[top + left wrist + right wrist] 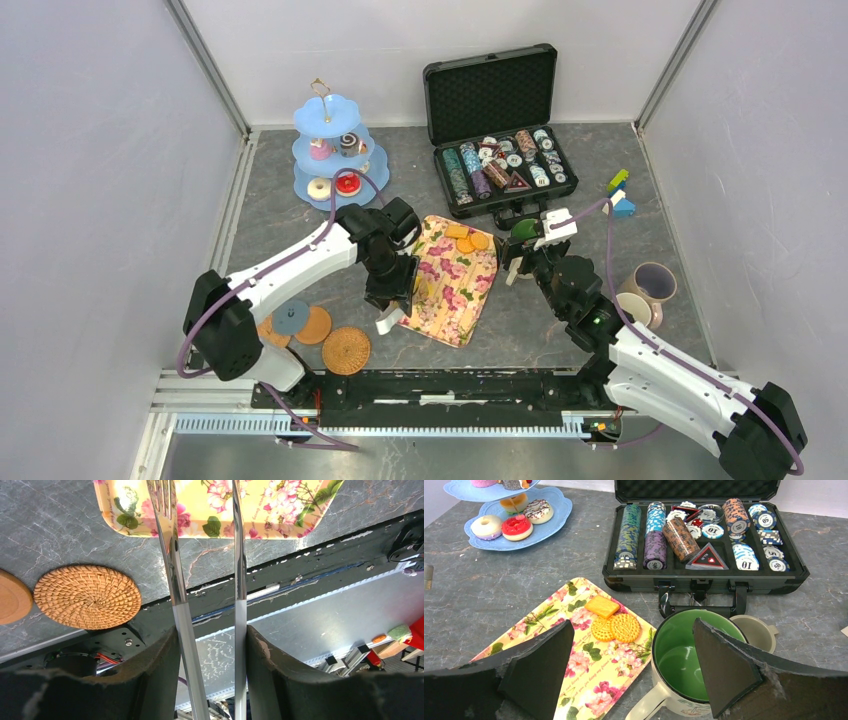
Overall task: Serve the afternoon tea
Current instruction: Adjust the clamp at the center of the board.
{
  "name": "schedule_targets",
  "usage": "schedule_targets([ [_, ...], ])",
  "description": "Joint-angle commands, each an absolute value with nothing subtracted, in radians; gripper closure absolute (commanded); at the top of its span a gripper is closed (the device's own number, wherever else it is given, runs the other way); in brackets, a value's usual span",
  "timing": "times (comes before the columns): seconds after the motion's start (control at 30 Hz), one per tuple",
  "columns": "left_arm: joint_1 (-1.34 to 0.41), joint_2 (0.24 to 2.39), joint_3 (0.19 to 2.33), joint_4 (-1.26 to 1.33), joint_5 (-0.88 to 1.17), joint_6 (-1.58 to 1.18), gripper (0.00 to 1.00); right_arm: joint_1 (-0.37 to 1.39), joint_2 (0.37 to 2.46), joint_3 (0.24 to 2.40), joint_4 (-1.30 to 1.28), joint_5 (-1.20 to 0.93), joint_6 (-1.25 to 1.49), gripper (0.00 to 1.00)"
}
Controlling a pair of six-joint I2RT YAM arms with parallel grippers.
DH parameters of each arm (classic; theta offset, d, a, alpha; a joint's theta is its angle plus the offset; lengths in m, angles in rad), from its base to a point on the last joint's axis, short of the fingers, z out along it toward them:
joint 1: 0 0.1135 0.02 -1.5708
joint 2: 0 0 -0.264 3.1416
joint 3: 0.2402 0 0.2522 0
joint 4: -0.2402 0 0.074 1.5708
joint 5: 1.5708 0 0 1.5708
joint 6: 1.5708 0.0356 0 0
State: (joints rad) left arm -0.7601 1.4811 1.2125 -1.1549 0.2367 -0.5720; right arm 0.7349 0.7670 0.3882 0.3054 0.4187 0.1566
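Observation:
My left gripper (pixel 390 305) (pixel 210 635) is shut on silver tongs (pixel 172 555), whose tips hang over the near-left edge of the floral tray (pixel 455 295) (pixel 260 510). Three orange-yellow biscuits (pixel 466 239) (pixel 616 625) lie at the tray's far end. The green-lined mug (pixel 522 230) (pixel 679 655) stands upright just right of the tray. My right gripper (pixel 520 248) (pixel 633 625) is open wide above it, its right finger over the mug's mouth and its left finger over the tray. Donuts and swirl cakes (pixel 516 526) sit on the blue tiered stand (pixel 335 150).
Woven coasters (pixel 346 350) (pixel 87 596) lie at the near left. A lilac mug (pixel 650 282) and a pale one (pixel 635 308) stand at the right; a small beige cup (pixel 754 630) sits behind the green-lined mug. The open poker-chip case (pixel 500 150) and building blocks (pixel 620 195) are at the back.

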Motion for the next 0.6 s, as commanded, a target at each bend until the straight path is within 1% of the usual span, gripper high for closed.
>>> schedule_targets([
  [0.0, -0.755, 1.476, 1.267, -1.173, 0.207, -0.537, 0.91, 0.732, 0.765, 0.38, 0.346, 0.411, 0.165, 0.04],
  [0.07, -0.756, 1.472, 1.28, -1.183, 0.19, -0.542, 0.96, 0.732, 0.766, 0.38, 0.345, 0.411, 0.164, 0.04],
  [0.1, -0.756, 1.47, 1.284, -1.189, 0.185, -0.545, 0.98, 0.732, 0.767, 0.381, 0.345, 0.409, 0.165, 0.04],
  [0.4, -0.765, 1.46, 1.278, -1.184, 0.183, -0.572, 0.96, 0.73, 0.769, 0.381, 0.347, 0.404, 0.168, 0.04],
  [0.43, -0.765, 1.46, 1.28, -1.184, 0.181, -0.564, 0.92, 0.729, 0.77, 0.38, 0.347, 0.405, 0.167, 0.04],
  [0.47, -0.765, 1.458, 1.279, -1.185, 0.173, -0.56, 0.84, 0.73, 0.769, 0.38, 0.347, 0.404, 0.167, 0.04],
  [0.57, -0.764, 1.444, 1.269, -1.183, 0.138, -0.556, 0.65, 0.73, 0.771, 0.379, 0.347, 0.405, 0.167, 0.04],
])
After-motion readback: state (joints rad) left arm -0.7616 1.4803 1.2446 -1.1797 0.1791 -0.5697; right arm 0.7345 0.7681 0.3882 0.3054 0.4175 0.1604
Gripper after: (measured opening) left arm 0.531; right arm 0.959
